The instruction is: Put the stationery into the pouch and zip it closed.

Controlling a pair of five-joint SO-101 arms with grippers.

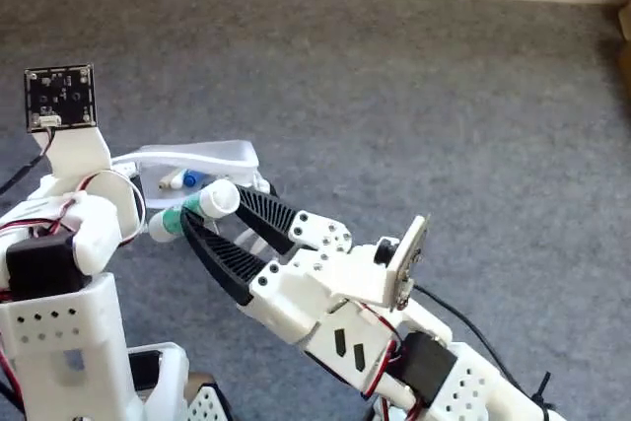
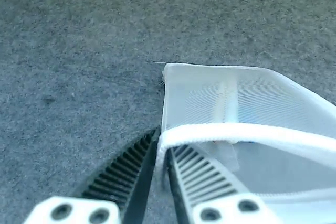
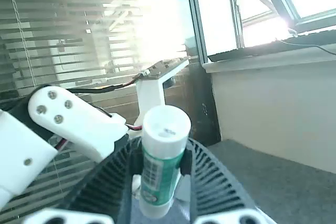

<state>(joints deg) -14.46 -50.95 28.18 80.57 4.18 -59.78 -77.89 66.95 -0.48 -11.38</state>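
High view shows us, at the left, the pouch on the grey surface; we see its rim clenched in the left pincer. Just beside the pouch's open mouth, the right pincer grasps the glue stick, which lies crosswise between both jaws.

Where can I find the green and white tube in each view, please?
High view: the tube is left of centre, between black jaws, beside the pouch.
Left wrist view: cannot tell; the pouch blocks it.
Right wrist view: centre, the tube clamped between the jaws.
Shared landmark: grey table.
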